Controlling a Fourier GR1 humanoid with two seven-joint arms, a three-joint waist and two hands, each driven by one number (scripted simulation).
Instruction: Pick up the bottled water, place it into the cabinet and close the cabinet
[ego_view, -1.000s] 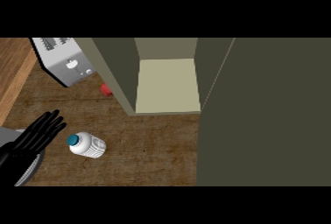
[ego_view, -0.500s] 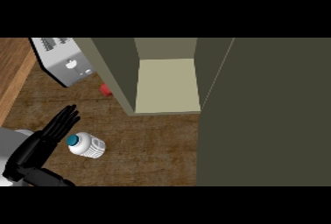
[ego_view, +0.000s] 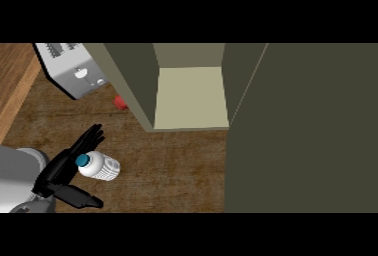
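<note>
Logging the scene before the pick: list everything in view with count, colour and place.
clear plastic water bottle with a blue cap: one, whitish, counter's lower left, beside the hand.
boxy silver appliance: one, silver-grey, upper left.
small red object: one, red, between appliance and cabinet; kind unclear.
open cabinet: one, olive walls, pale inside, top centre.
cabinet door: one, dark olive, right side, swung open.
wooden counter: one, brown, underneath everything.
left hand: one, black, fingers straight, against the bottle's left side, on a grey forearm.
right hand: not in view.

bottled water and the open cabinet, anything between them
Head view: only bare counter between the bottled water and the cabinet; the red thing sits off that line.
</note>
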